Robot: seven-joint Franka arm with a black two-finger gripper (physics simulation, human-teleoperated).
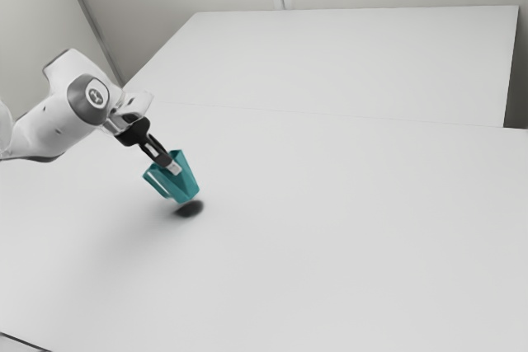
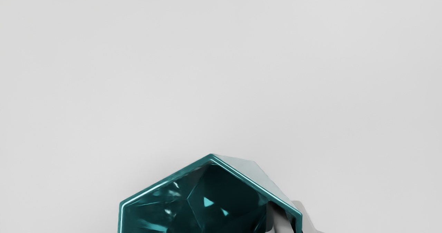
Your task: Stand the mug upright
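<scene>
Mug: the teal mug (image 1: pixel 183 183) is held tilted over the counter (image 1: pixel 330 228); its lowest edge looks just clear of the surface, over a small dark shadow (image 1: pixel 189 210); it is not upright as it hangs.
Long axis: slanted; the base (image 1: pixel 188 199) points down and toward the exterior view's right, the rim (image 2: pixel 165 178) opens up and back toward the hand (image 1: pixel 172 166); the axis runs roughly along the hand's own reach, and that shared slant is what the coming move turns on.
Handle: what looks like the handle (image 1: pixel 155 182) sticks out toward the exterior view's left, on the arm's side.
Hand: nearly closed, pinching the mug's wall near the rim; one finger (image 2: pixel 281 215) is inside the mouth, the other (image 2: pixel 305 212) outside.
Arm: the arm (image 1: pixel 70 113) comes down to the mug from the exterior view's upper left.
Next turn: I judge the hand must rotate until the base faces straight down, then settle it flat before letting go; a thin wall grip could let the mug swivel if a base edge catches first.
</scene>
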